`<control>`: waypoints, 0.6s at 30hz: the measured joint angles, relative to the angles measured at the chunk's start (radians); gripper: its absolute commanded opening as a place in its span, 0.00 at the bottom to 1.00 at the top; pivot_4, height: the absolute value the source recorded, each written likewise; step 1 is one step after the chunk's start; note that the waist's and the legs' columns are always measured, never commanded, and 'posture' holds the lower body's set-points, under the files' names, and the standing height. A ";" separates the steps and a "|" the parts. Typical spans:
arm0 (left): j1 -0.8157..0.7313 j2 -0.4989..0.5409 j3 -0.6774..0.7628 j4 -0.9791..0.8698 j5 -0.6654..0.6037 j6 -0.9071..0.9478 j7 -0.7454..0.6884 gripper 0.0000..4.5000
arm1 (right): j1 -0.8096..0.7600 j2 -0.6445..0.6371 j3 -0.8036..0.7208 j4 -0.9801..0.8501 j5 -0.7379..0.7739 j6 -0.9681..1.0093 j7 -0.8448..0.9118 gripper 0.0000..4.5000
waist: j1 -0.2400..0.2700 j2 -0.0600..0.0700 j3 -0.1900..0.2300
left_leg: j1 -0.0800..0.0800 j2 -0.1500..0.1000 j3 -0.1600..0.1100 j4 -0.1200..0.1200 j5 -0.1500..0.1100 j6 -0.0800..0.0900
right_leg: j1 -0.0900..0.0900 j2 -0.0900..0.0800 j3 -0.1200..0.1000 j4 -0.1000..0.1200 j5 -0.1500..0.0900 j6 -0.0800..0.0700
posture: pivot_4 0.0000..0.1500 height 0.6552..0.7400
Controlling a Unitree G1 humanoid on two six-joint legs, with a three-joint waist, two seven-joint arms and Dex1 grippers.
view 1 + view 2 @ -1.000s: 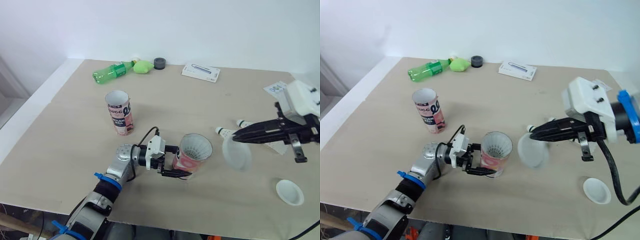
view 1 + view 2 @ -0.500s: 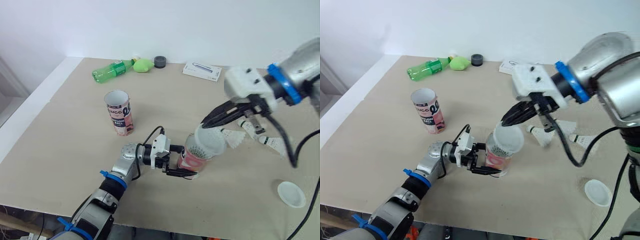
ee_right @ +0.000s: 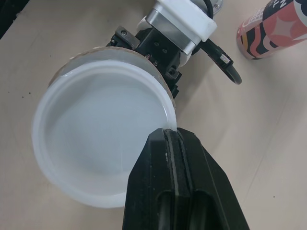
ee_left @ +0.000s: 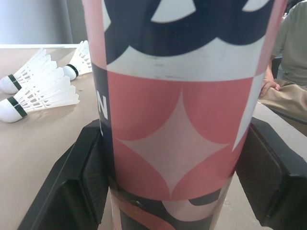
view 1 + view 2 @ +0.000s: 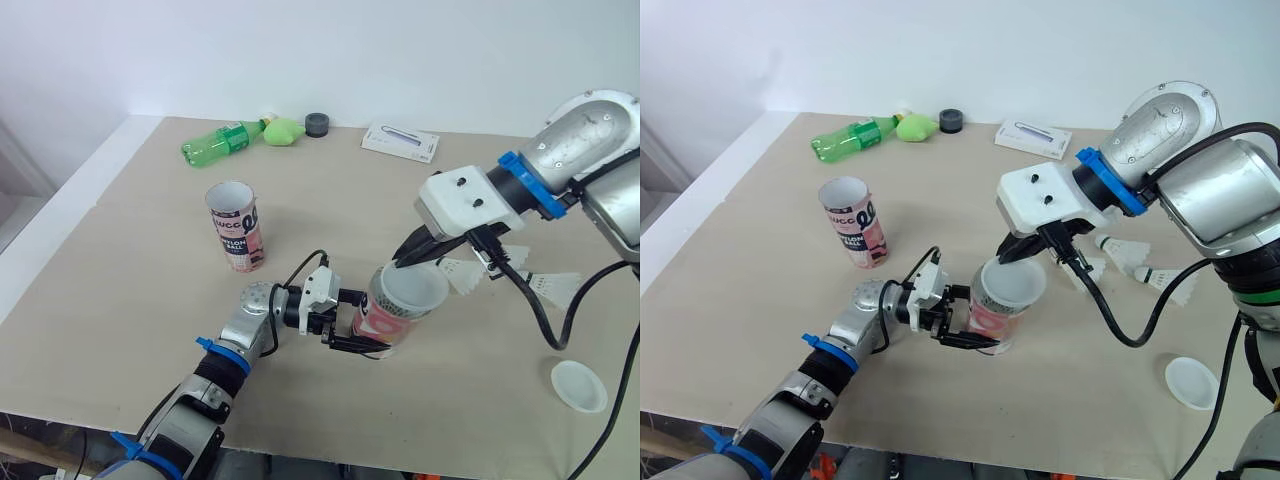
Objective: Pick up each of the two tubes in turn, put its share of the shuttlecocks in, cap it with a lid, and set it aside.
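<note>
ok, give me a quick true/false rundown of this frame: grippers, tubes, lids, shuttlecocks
1. The left gripper is clamped on the tube. True.
2. The right gripper is empty. False: it pinches the lid by its rim, at the mouth of that tube.
3. The second tube is already capped. False: it stands upright on the table with its top open.
4. A spare lid lies on the table on the robot's right. True.
5. Every shuttlecock is inside a tube. False: shuttlecocks lie loose on the table to the right of the gripped tube.
</note>
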 measured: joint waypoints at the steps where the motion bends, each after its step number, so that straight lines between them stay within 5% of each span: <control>1: 0.000 0.001 0.000 -0.001 0.000 0.000 -0.002 0.73 | 0.004 0.003 -0.007 -0.011 0.000 0.006 0.000 0.01 | 0.000 0.000 0.000 | 0.000 0.000 0.000 0.000 0.000 0.000 | 0.000 0.000 0.000 0.000 0.000 0.000 | 1.00 0.87; 18: -0.007 0.004 0.003 0.005 0.000 0.003 -0.012 0.73 | 0.031 0.101 -0.054 -0.087 -0.047 0.051 0.003 0.01 | -0.003 0.000 0.000 | 0.000 0.000 -0.001 0.000 0.000 0.000 | 0.000 0.000 -0.001 0.002 0.000 -0.001 | 1.00 0.87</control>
